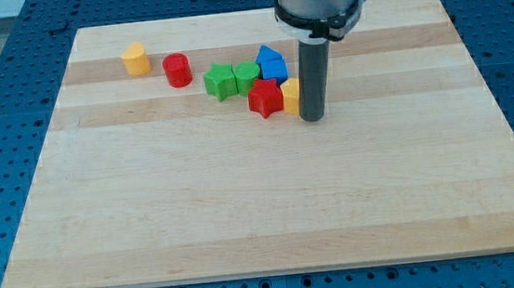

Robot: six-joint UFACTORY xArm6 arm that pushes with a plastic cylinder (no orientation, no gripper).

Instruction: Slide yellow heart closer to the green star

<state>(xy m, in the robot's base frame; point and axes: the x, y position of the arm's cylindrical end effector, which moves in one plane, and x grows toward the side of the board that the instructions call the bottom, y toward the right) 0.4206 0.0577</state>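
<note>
1. The rod has no fingers to open or hold anything — its tip (313,118) is by the right side of the yellow hexagon.
2. The green star (222,81) is sitting further left in the cluster.
3. A red star (265,98) is touching the hexagon's left side, alongside a green block (247,74) and blue blocks (271,64).
4. A red cylinder (177,70) and the yellow heart (136,58) are lying well apart, far left.

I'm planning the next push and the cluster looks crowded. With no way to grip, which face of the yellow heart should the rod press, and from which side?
Press the yellow heart on its left face, coming from the view's left. My tip is by the yellow hexagon, far from the heart. The green star lies to the right, but the red cylinder stands between, so it would likely get shoved too.
</note>
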